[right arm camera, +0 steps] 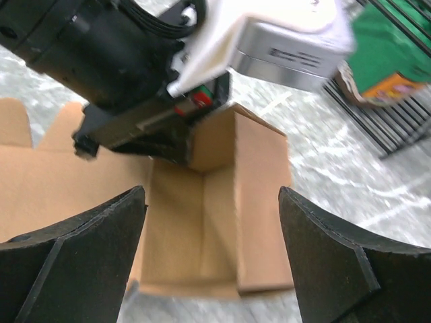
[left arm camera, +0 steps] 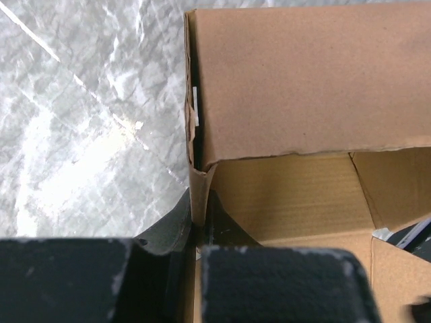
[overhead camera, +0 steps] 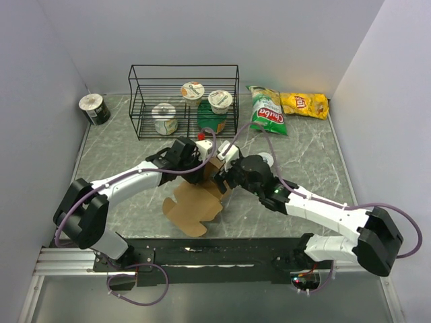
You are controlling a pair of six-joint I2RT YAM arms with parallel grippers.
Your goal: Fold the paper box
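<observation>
Top external view: the paper box [overhead camera: 199, 202] sits half-erected on the table [overhead camera: 316, 168]. Your left gripper [left arm camera: 200, 232] pinches one wall closed; your right gripper [right arm camera: 212, 202] gapes wide, holding nothing. Next, probably, you raise the flat flaps.
</observation>
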